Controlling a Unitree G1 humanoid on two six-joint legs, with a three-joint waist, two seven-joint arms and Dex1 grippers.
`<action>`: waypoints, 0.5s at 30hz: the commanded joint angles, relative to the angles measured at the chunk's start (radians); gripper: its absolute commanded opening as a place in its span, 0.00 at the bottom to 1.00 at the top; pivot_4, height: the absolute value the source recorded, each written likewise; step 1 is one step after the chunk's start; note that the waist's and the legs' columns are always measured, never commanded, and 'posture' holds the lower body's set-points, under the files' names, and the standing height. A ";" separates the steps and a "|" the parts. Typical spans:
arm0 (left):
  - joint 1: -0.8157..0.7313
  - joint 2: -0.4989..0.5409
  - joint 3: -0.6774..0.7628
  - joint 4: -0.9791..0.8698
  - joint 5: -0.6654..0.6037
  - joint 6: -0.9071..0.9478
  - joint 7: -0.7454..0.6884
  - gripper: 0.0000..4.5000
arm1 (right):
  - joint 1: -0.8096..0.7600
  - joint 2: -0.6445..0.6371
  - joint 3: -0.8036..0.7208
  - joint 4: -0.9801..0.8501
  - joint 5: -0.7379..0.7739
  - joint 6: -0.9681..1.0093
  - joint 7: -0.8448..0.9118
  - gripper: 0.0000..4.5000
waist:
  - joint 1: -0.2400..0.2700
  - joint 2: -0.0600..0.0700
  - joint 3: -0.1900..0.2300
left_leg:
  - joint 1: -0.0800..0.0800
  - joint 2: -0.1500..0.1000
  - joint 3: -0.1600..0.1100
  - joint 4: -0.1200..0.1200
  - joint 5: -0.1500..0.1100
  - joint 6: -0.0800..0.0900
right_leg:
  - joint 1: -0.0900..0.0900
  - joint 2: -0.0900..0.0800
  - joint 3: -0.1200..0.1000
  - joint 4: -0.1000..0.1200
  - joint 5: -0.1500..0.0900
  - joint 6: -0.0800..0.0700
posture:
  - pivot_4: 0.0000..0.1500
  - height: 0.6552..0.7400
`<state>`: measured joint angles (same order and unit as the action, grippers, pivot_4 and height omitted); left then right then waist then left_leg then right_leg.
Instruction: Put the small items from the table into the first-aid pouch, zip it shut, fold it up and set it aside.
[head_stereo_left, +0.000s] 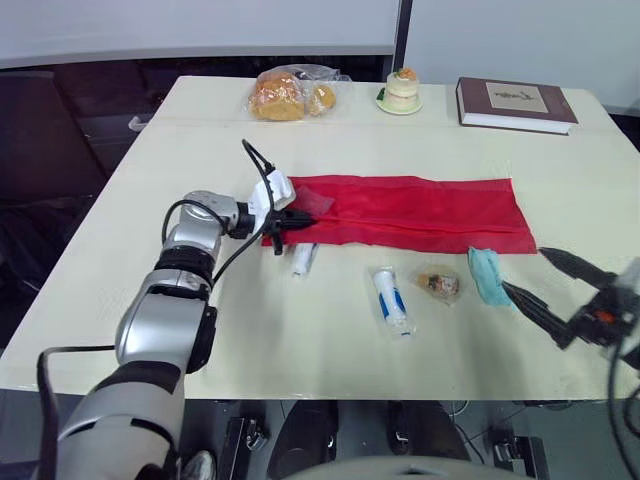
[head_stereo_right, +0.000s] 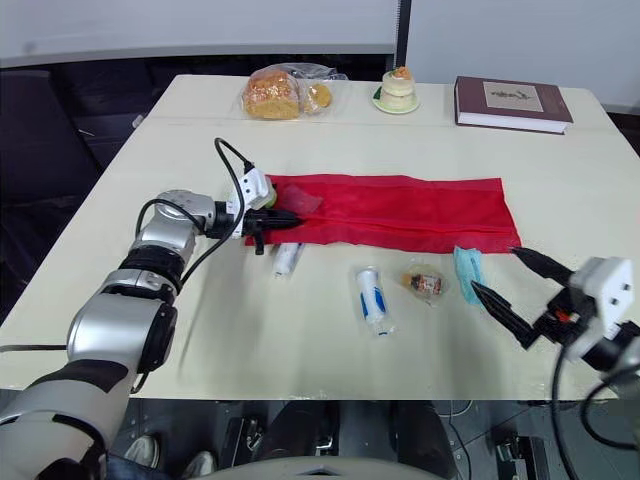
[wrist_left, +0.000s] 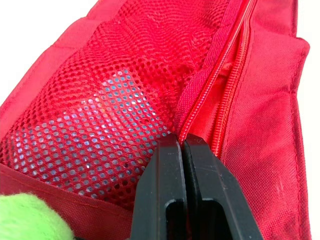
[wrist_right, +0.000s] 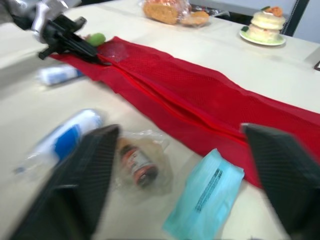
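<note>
Stretching across the middle of a cream table (head_stereo_left: 300, 340), a red first-aid pouch (head_stereo_left: 420, 212) lies unfolded flat as one long strip. Its zip (wrist_left: 226, 95) runs lengthwise and appears open, which leaves the inside reachable for loading.

Along the far edge, well apart from the work, sit a dark red book (head_stereo_left: 515, 103), a bag of bread (head_stereo_left: 290, 95) and a small layered cake (head_stereo_left: 401, 90). None of these seems part of the job.

The left gripper (head_stereo_left: 302, 215) rests on the pouch's left end. Its two black fingers are pressed together, pinching the fabric at the zip edge beside a mesh pocket (wrist_left: 90, 85), likely to anchor the pouch.

The right gripper (head_stereo_left: 522, 268) hovers low at the near right, fingers spread wide and holding nothing. It is just beside a teal packet (head_stereo_left: 487, 275), probably its next pick.

Loose items lie in a row just in front of the pouch:
- a white-and-blue tube (head_stereo_left: 391, 298)
- the teal packet
- a small brown bottle (head_stereo_left: 439, 283) in clear wrap, between the two
- a small white tube (head_stereo_left: 303, 258), near the left gripper

A pale flat packet (wrist_left: 100, 130) shows through the mesh, already inside. A fuzzy green object (wrist_left: 25, 215) sits by the left gripper, and I cannot tell what it is.

Packing looks barely begun, with zipping and folding not yet started.
</note>
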<state>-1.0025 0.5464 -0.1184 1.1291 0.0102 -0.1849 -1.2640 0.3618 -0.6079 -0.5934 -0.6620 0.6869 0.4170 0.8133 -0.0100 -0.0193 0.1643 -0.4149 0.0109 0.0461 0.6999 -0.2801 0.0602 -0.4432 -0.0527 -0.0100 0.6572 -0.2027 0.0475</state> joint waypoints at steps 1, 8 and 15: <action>-0.014 0.040 0.023 0.006 -0.002 0.001 -0.030 0.14 | 0.041 -0.031 -0.100 -0.048 0.075 0.003 0.016 1.00 | 0.000 0.000 0.000 | 0.000 0.000 0.000 0.000 0.000 0.000 | 0.000 0.000 0.000 0.000 0.000 0.000 | 1.00 0.87; -0.047 0.045 0.045 0.005 -0.016 0.011 -0.038 0.83 | 0.040 -0.049 -0.083 -0.065 0.104 0.004 -0.007 1.00 | 0.008 0.000 0.000 | 0.000 0.000 0.000 0.000 0.000 0.000 | 0.000 0.000 0.000 0.000 0.000 0.000 | 1.00 0.87; -0.072 -0.009 0.051 -0.101 -0.055 0.056 -0.115 0.97 | -0.004 -0.064 -0.040 -0.084 0.126 0.018 -0.043 1.00 | 0.024 0.000 0.000 | -0.001 0.000 0.000 0.002 0.000 0.000 | 0.000 0.000 0.000 0.000 0.000 0.000 | 1.00 0.87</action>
<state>-1.0441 0.5449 -0.0857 1.0857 -0.0104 -0.1394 -1.3581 0.3667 -0.6602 -0.6293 -0.7108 0.7909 0.4343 0.7805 0.0144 -0.0195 0.1643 -0.4158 0.0105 0.0463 0.7024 -0.2804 0.0606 -0.4427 -0.0531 -0.0099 0.6573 -0.2028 0.0474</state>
